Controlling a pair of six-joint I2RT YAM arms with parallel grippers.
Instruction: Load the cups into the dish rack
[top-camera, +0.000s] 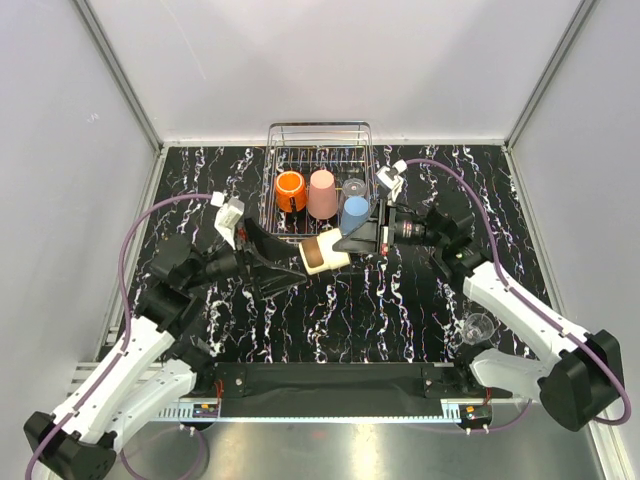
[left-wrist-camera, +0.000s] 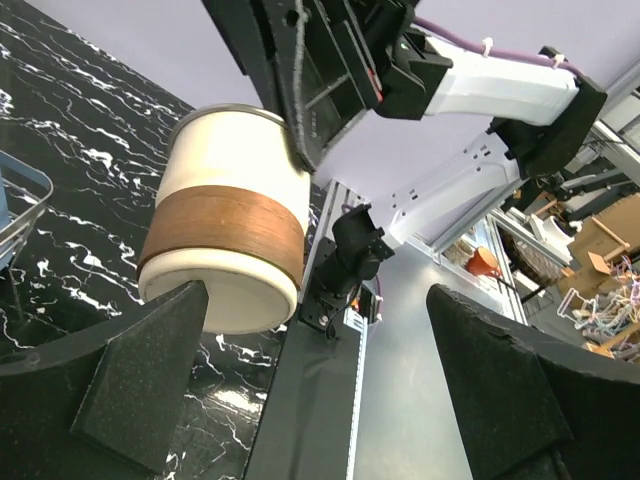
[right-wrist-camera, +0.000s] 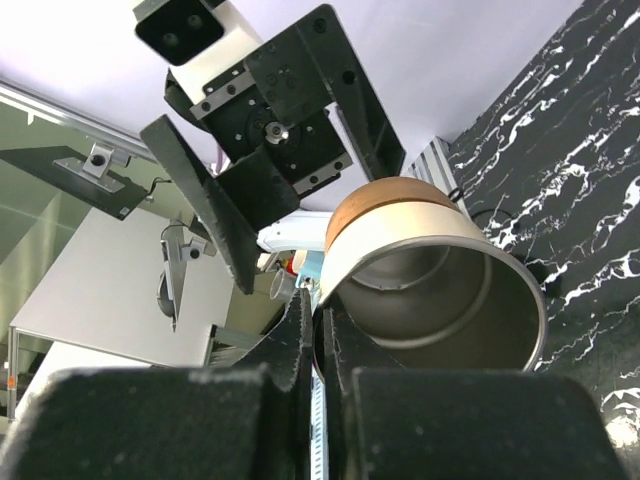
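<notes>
The beige cup (top-camera: 325, 252) with a brown band hangs on its side above the table, just in front of the dish rack (top-camera: 276, 150). My right gripper (top-camera: 345, 243) is shut on its rim; the right wrist view shows the fingers (right-wrist-camera: 300, 345) pinching the rim of the cup (right-wrist-camera: 430, 270). My left gripper (top-camera: 285, 260) is open, its fingers beside the cup's base and not gripping it. In the left wrist view the cup (left-wrist-camera: 225, 235) sits by the left finger (left-wrist-camera: 140, 385). An orange mug (top-camera: 290, 190), a pink tumbler (top-camera: 322, 193), a light blue cup (top-camera: 355, 212) and a clear glass (top-camera: 354, 187) stand in the rack.
Another clear glass (top-camera: 478, 326) stands on the black marbled table (top-camera: 400, 300) beside the right arm's forearm. Grey walls close in the table on three sides. A black bar (top-camera: 330, 378) with the arm bases runs along the near edge.
</notes>
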